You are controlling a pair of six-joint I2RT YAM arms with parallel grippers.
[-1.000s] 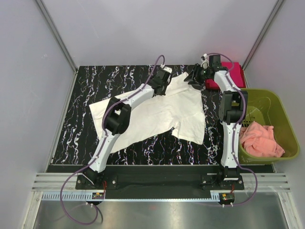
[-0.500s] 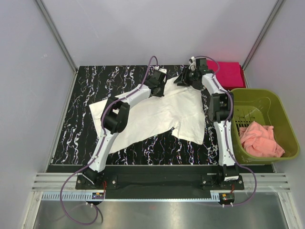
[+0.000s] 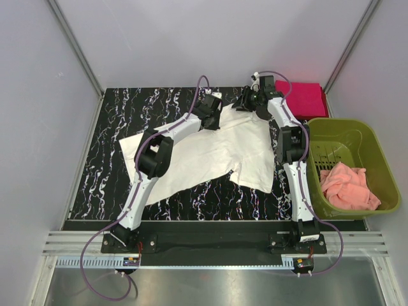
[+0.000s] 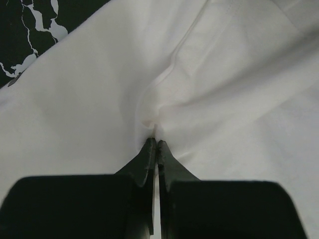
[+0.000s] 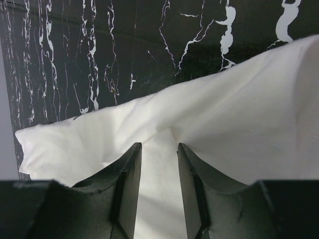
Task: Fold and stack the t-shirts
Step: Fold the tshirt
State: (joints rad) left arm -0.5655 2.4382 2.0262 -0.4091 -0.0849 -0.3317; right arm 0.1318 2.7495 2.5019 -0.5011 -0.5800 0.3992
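Note:
The cream-white t-shirt [image 3: 217, 150] lies spread on the black marbled table [image 3: 115, 115], plain side up. My left gripper [image 3: 212, 109] is at its far edge, shut and pinching a ridge of the white cloth [image 4: 99, 89], as the left wrist view [image 4: 156, 142] shows. My right gripper [image 3: 246, 102] is at the shirt's far right corner. In the right wrist view [image 5: 159, 147] its jaws stand apart with a fold of the white shirt [image 5: 239, 99] between them. The magenta-red t-shirt [image 3: 305, 97] lies folded at the back right corner.
A green basket [image 3: 376, 153] stands at the right edge of the table and holds a crumpled salmon-pink cloth [image 3: 347, 188]. Grey walls close in the table at the back and on both sides.
My right gripper has moved left, from beside the magenta shirt to the white shirt's far right corner. My left gripper has barely moved at the far edge.

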